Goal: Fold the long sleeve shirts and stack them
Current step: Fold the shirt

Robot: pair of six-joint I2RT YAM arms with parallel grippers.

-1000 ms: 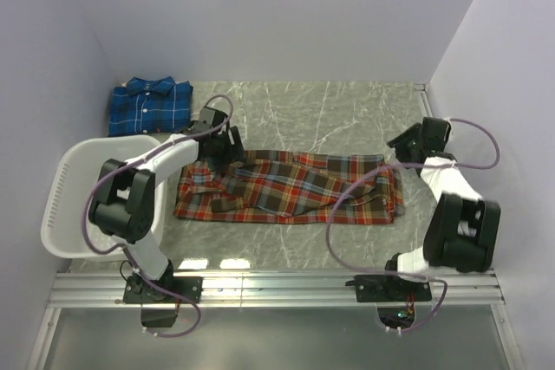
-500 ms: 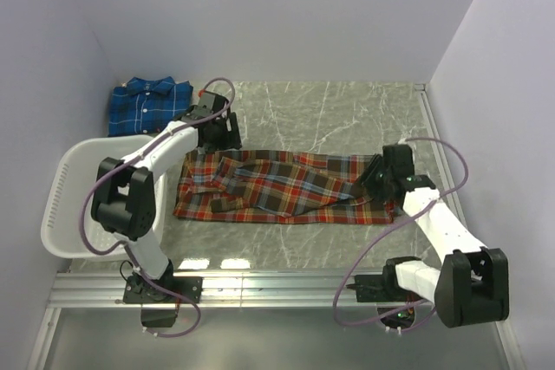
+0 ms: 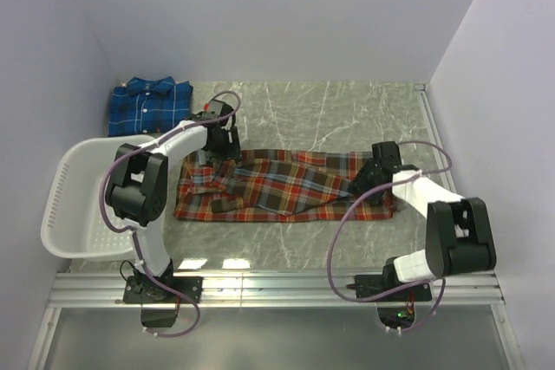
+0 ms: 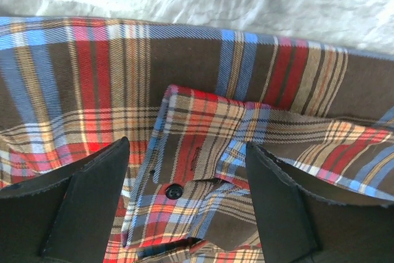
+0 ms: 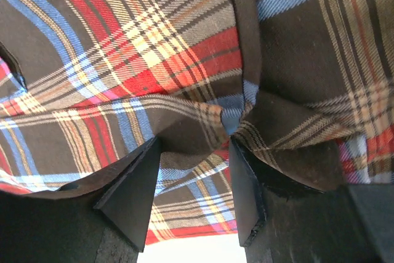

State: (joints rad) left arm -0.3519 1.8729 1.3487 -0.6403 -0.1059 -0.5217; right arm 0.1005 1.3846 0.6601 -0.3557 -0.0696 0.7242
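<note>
Starting the red-orange shirt (image 3: 286, 186) fold: left hand (image 4: 188, 152) is hovering open over a buttoned flap (image 4: 206, 124), right hand (image 5: 194, 146) is apparently open astride cloth near the right edge of the counter (image 3: 347, 119); both need closing.

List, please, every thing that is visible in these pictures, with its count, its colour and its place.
red-orange plaid shirt: one, red-orange with brown and blue checks, spread flat in the middle of the table
blue plaid shirt: one, blue with white lines, folded at the far left corner of the table
basket: one, white slotted plastic, at the near left edge of the table
table: one, grey-green marbled top
left gripper: one, black fingers, open over the left end of the red-orange plaid shirt
right gripper: one, black fingers, open around a raised fold at the right end of the same shirt
</note>
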